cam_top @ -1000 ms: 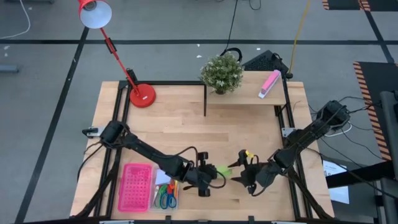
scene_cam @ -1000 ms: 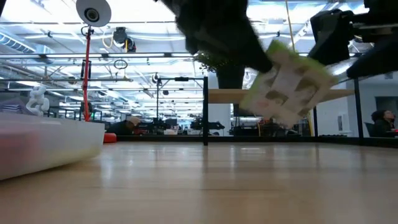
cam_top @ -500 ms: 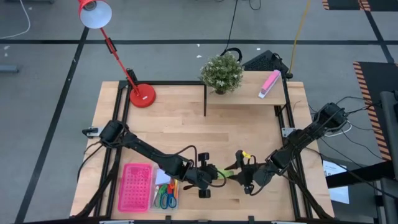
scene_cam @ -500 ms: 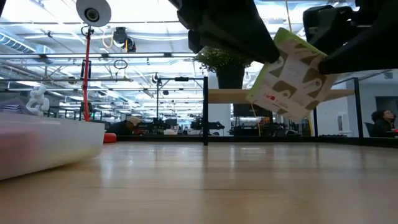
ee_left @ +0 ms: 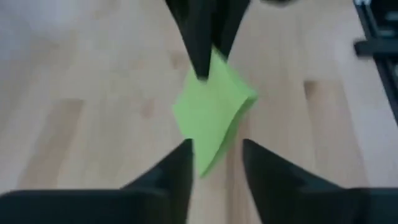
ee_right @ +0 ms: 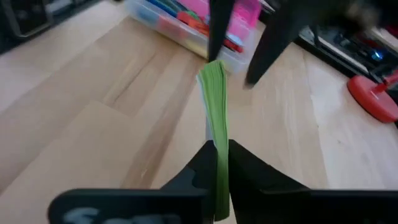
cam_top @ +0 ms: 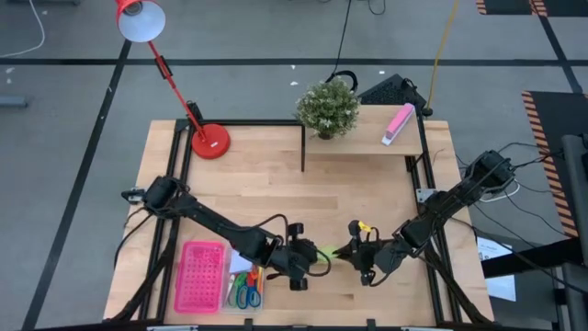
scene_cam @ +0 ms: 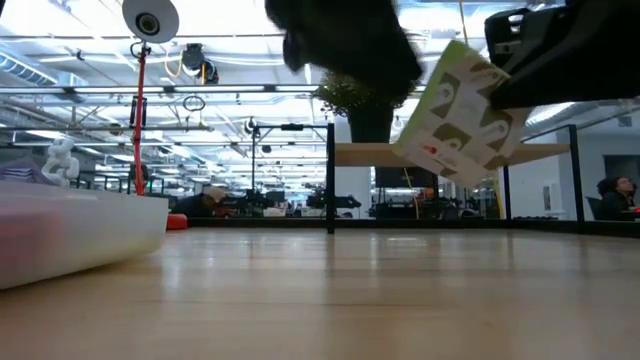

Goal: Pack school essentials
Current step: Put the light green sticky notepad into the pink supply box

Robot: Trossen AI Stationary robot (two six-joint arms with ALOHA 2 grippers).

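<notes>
A green square note pad [cam_top: 329,250] hangs above the table's near middle, between my two grippers. My right gripper [cam_top: 349,255] is shut on it and shows in its own wrist view [ee_right: 217,150]. My left gripper [cam_top: 312,259] faces it from the left and is open. In the left wrist view the left gripper's fingers [ee_left: 217,148] stand on either side of the pad's near corner [ee_left: 208,158]; I cannot tell whether a finger touches it. In the low view the pad [scene_cam: 460,110] is tilted, well clear of the wood. My right gripper pinches one corner of the green note pad [ee_right: 217,140] between its two fingers, with a finger on each flat face. The fingers come about level from the table's right side. The pad stands on edge, tilted, lifted clear of the table, its free corner [ee_left: 214,124] toward my left gripper.
A pink perforated tray [cam_top: 202,276] lies at the near left. Beside it is a clear box [cam_top: 245,285] holding scissors and pens. A red lamp [cam_top: 209,141], a potted plant [cam_top: 328,108] and a shelf with a pink-and-white block [cam_top: 398,124] stand at the far side.
My right gripper has moved a little toward the table's left and up with the green pad. The pad has risen and tipped more upright. My left gripper stays close at the pad's free corner, still moving slightly.
</notes>
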